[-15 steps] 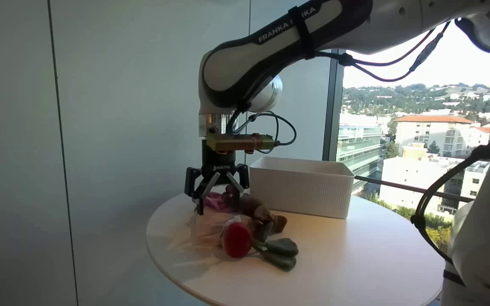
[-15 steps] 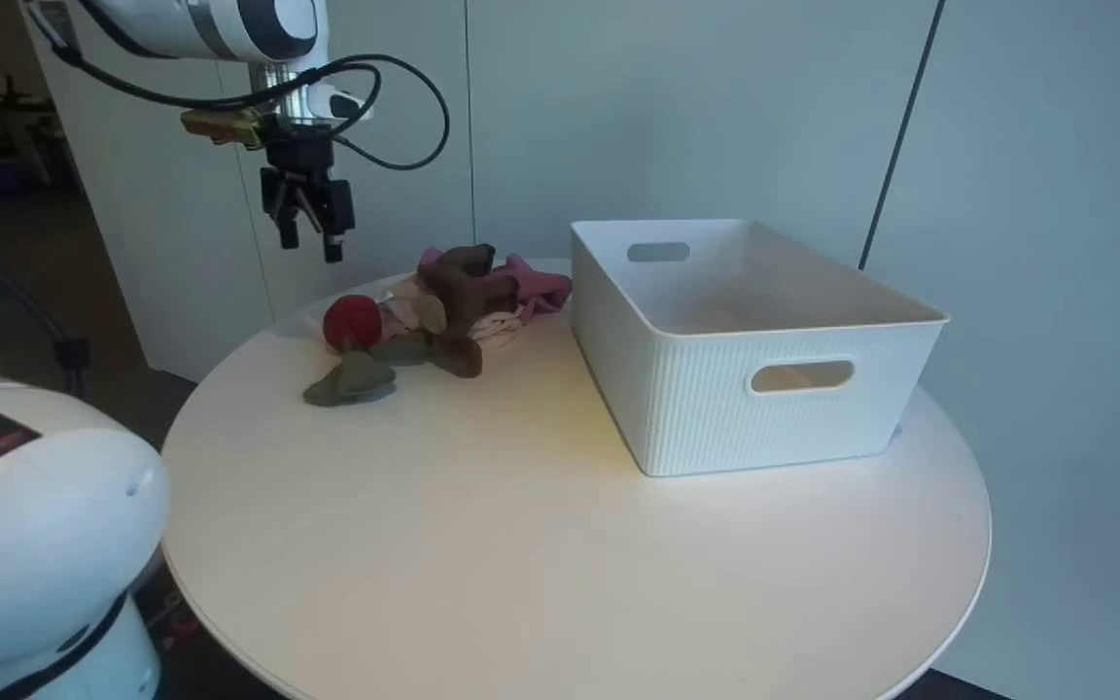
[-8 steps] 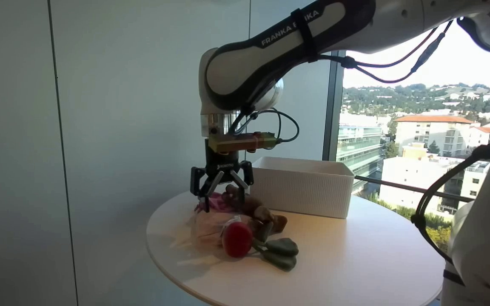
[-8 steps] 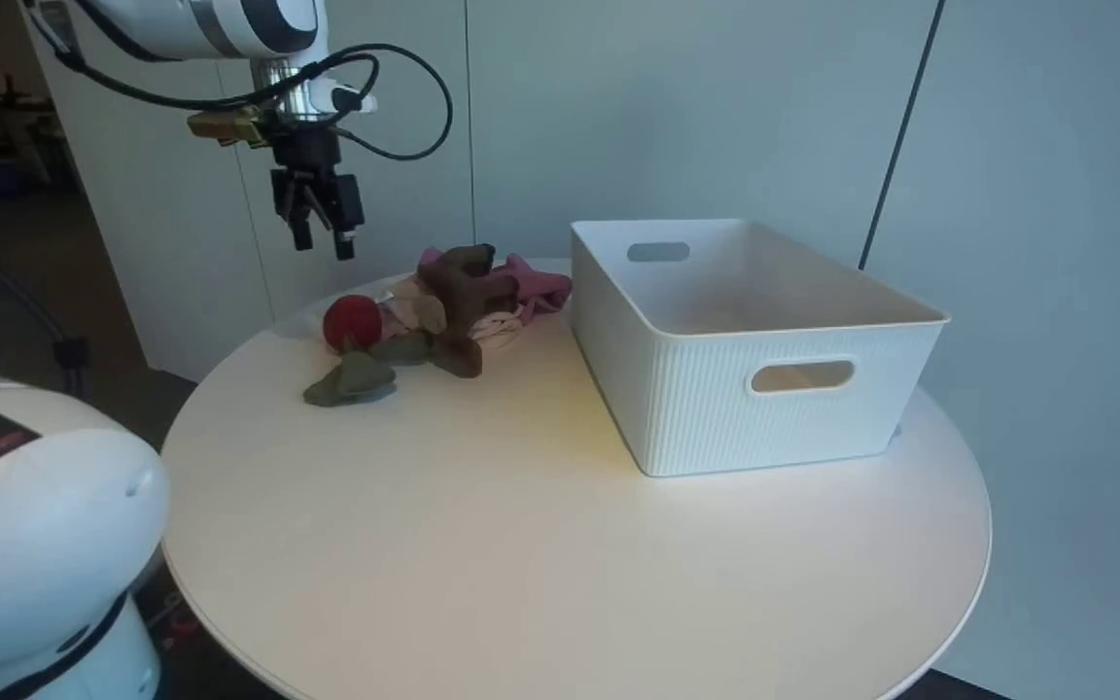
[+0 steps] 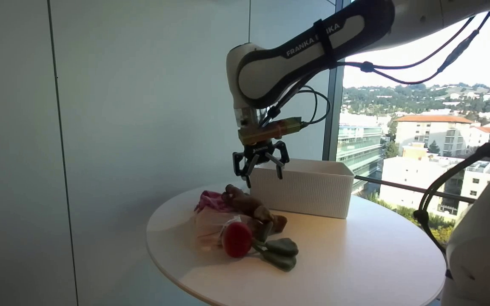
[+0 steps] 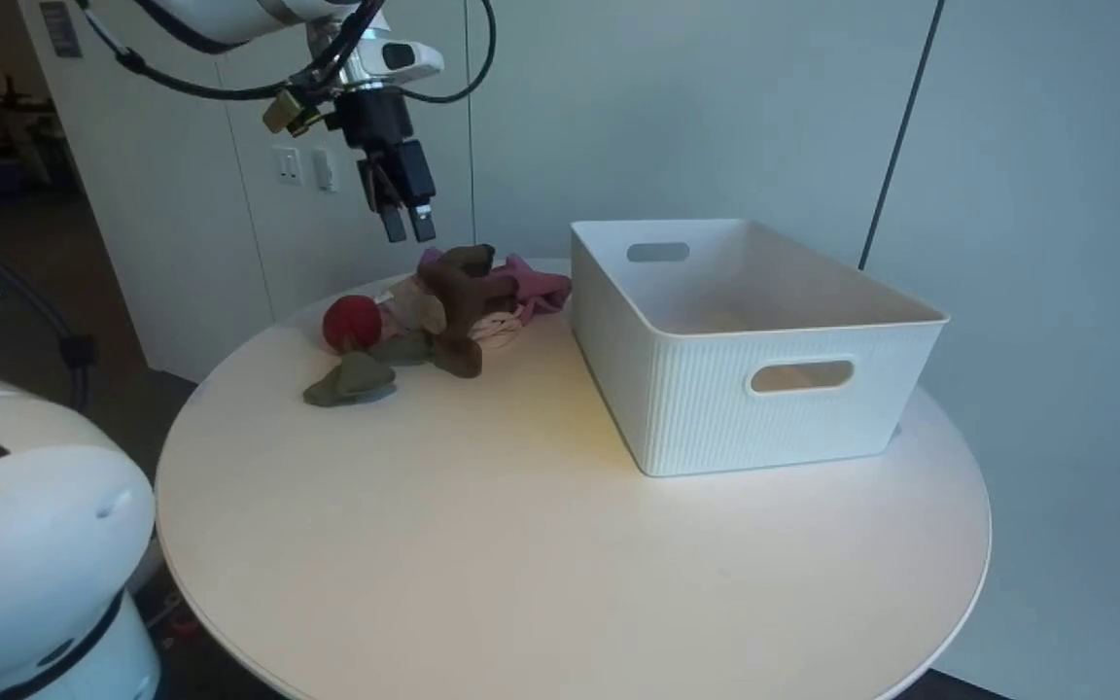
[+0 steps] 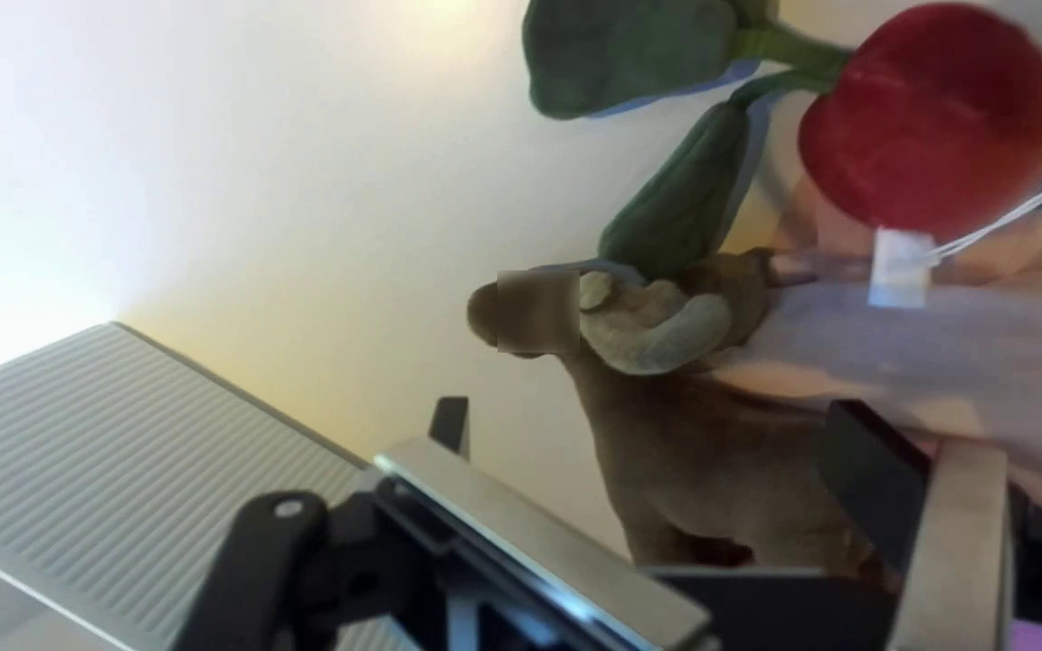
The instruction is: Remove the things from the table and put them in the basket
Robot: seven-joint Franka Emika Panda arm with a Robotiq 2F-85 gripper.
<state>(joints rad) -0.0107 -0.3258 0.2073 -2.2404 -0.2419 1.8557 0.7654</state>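
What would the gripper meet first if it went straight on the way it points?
The gripper would probably meet the brown plush toy, seen between its open jaws in the wrist view; depth is unclear.

In an exterior view: daylight from window, sky clipped to white; wall dim toward lower left; soft shadow across left part of bench. Wrist view: bench blown out white at left, warm tint beside basket; square blurred patch over brown plush at its head.
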